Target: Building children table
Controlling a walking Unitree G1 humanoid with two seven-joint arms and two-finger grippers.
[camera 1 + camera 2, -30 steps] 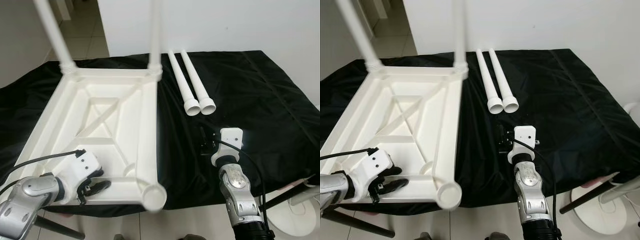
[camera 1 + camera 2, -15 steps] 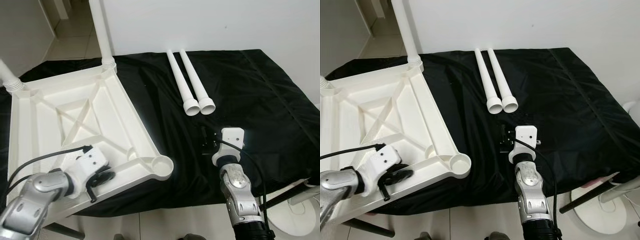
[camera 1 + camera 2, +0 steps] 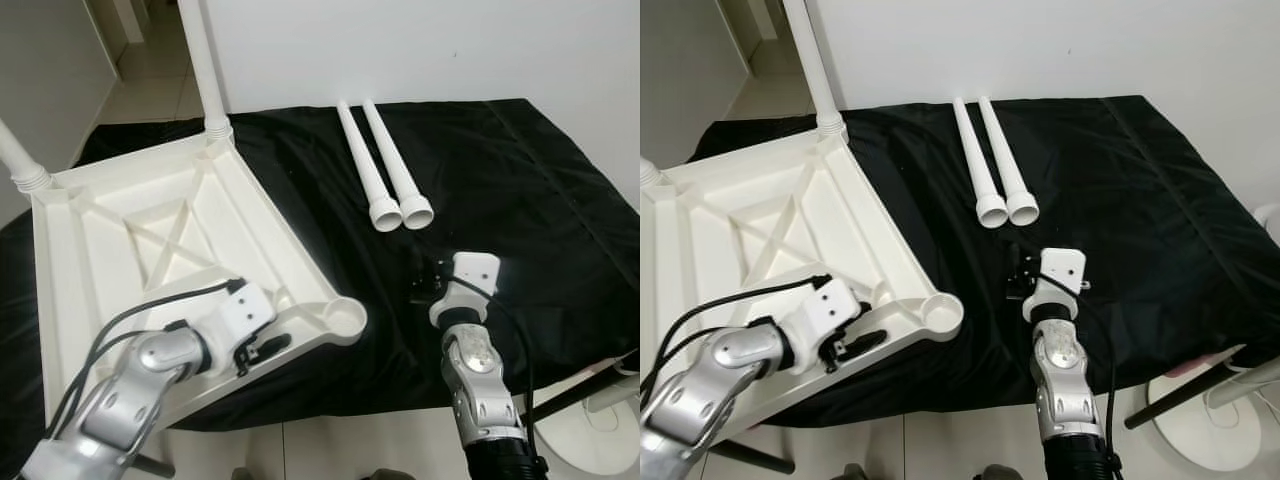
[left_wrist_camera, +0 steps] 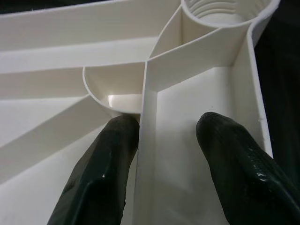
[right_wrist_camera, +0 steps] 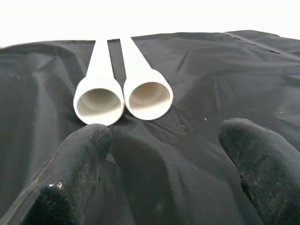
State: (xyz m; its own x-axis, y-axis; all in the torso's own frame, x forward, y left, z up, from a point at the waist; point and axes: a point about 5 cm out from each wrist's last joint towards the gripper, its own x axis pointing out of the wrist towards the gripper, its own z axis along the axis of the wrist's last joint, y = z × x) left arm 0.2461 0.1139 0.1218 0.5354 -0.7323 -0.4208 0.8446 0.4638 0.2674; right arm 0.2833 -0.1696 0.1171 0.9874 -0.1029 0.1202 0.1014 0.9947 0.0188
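- The left gripper [image 3: 262,345] straddled a rib of the upturned white tabletop [image 3: 150,240] near its empty corner socket [image 3: 342,318].
- The right gripper [image 3: 425,283] hovered wide open over the black cloth [image 3: 520,190], just short of two loose legs [image 3: 385,170].

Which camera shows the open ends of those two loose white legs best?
The right wrist view: both loose legs face the camera, hollow ends plain, between the right hand's fingers. The eye views show them lengthwise on the black cloth.

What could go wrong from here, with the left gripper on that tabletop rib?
1. The left gripper straddles one thin rib of the upturned tabletop, whose near edge seems to overhang the black cloth; it may slip or tip.
2. The two loose legs lie side by side; the open right gripper may roll one away.
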